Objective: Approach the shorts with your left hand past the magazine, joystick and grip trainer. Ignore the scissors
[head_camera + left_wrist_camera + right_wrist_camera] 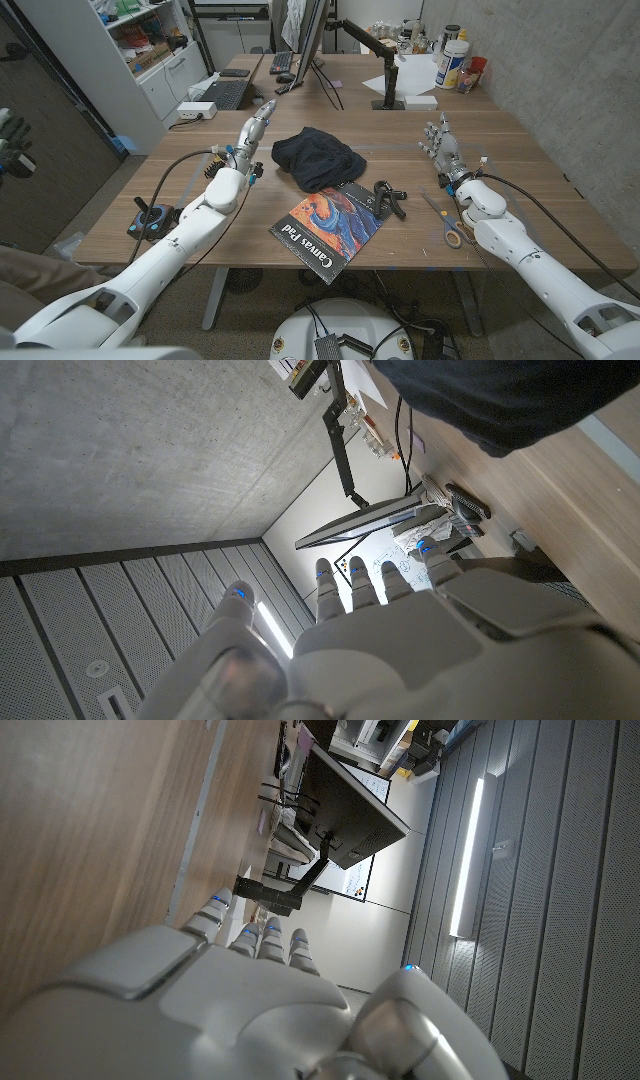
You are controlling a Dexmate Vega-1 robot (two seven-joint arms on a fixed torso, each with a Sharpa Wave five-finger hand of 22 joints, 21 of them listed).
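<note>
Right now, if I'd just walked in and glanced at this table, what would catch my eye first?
Probably the two white robot arms reaching in over the wooden table: the left hand hovers by a dark heap of shorts near the middle, while the right hand waits with fingers apart. In front of the shorts lies a colourful magazine, with a black grip trainer beside it and scissors further right.

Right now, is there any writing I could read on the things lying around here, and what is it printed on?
"Canvas Pad": white letters on the cover of the magazine, along its lower left edge.
Labels on the bottles at the table's far end: too small to read.
Papers on the whiteboard behind the monitor: blurred, unreadable.
</note>
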